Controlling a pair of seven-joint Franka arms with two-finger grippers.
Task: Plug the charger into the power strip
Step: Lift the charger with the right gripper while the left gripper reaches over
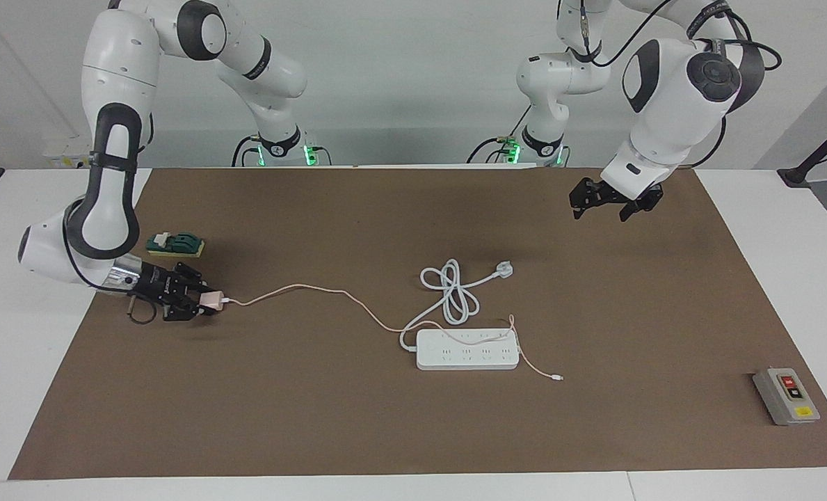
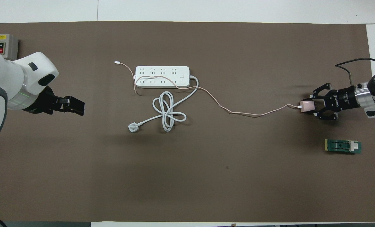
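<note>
A: In the facing view, the right tool (image 1: 201,300) sits low at the right arm's end of the desk (image 1: 316,431), its fingertips pinched onto the charger (image 1: 211,300). The pink cable (image 1: 302,289) trails from it toward the middle and crosses the power strip (image 1: 467,349), which lies well apart from the charger.

B: And the left tool (image 1: 608,202)?

A: It hangs with its fingers spread and nothing in them, over bare mat at the left arm's end; that arm is moving.

B: The overhead view?

A: It shows the same grip: the right tool (image 2: 313,106) clamps the charger (image 2: 306,106) from the side, and the power strip (image 2: 162,77) lies mid-desk with its white cord (image 2: 168,110) coiled nearer the robots. The left tool (image 2: 75,106) is wide apart and unladen.

B: What might go wrong?

A: The cable lies across the sockets, so carrying the charger over could drag it into a tangle or nudge the strip. The prongs cannot be made out, so a twisted hold might misalign them with the slots. Nothing holds the strip down, so pressing could slide it.
</note>
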